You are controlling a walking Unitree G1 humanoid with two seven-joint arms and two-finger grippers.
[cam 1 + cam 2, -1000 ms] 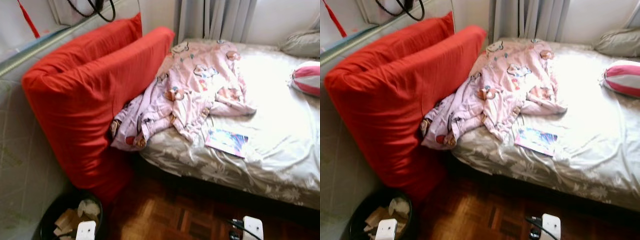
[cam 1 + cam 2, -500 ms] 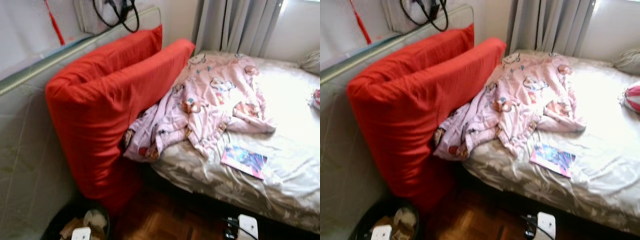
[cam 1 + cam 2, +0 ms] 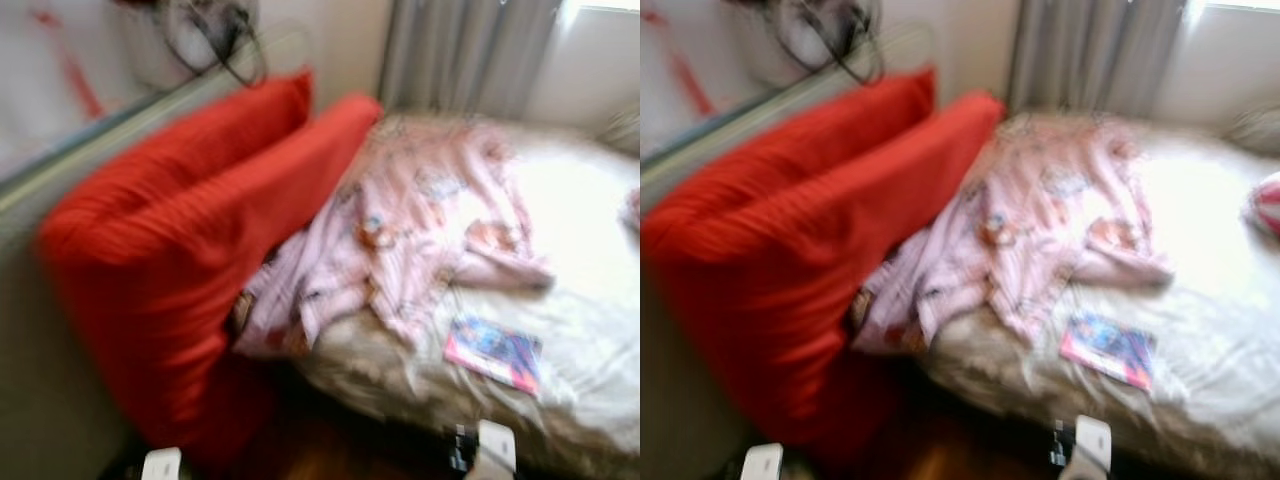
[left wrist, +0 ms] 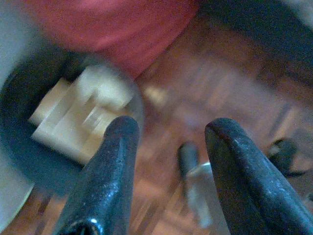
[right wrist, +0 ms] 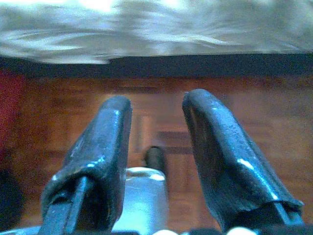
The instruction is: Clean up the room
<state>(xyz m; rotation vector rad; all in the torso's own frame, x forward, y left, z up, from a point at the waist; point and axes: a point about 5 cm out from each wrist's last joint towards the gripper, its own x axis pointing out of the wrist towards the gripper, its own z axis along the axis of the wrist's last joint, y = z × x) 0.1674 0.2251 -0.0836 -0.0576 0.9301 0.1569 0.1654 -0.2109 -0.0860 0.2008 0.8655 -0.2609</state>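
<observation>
Blurred: pink pyjamas (image 3: 410,235) crumpled mid-frame on the bed (image 3: 590,330), long axis upper right to lower left, against red cushions (image 3: 200,260); left hand (image 4: 168,147) and right hand (image 5: 156,122) spread, empty.

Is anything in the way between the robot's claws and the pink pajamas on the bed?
Nothing visible blocks them. Both claws, left claw and right claw, hang low over the wooden floor, empty and open, while the pajamas lie up on the bed.
</observation>
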